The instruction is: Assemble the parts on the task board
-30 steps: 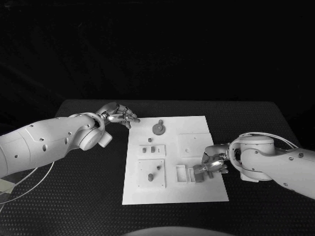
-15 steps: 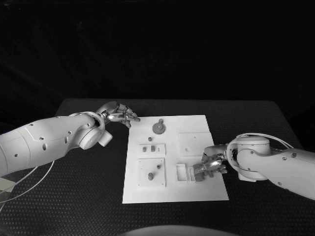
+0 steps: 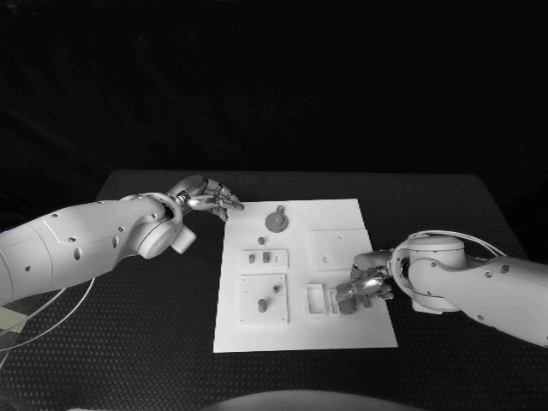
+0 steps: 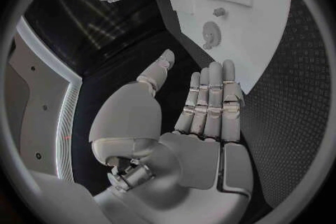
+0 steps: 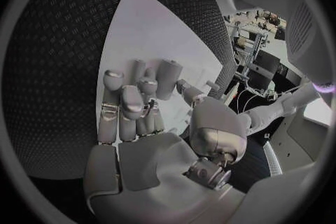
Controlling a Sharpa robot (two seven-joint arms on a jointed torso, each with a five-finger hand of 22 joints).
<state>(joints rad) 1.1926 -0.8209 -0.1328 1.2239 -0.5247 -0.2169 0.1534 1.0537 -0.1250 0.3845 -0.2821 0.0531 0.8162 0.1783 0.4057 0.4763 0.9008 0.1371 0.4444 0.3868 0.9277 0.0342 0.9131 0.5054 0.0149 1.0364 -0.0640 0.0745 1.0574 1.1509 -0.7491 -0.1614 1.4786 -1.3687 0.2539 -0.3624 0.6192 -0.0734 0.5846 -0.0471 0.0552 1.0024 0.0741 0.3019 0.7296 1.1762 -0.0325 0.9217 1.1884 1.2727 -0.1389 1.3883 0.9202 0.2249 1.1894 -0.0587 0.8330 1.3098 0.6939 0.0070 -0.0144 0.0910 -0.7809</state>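
right hand [image 3: 363, 287] nearer, part [image 3: 344, 299] under fingers [image 5: 129, 102]

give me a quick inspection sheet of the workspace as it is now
surface: black textured table, white task board lying flat in its middle
job's things: round part at the board's far end; small parts in recessed plates on the board's left half; upright part by the right hand
clutter: nothing seen
robot hands: left robot hand off the board's far left corner, fingers apart, holding nothing; right robot hand at the board's right edge, fingers at the upright part, grip unclear
cables: thin pale cable looping under the left arm
surroundings: dark beyond the table, lit room with equipment on the other side
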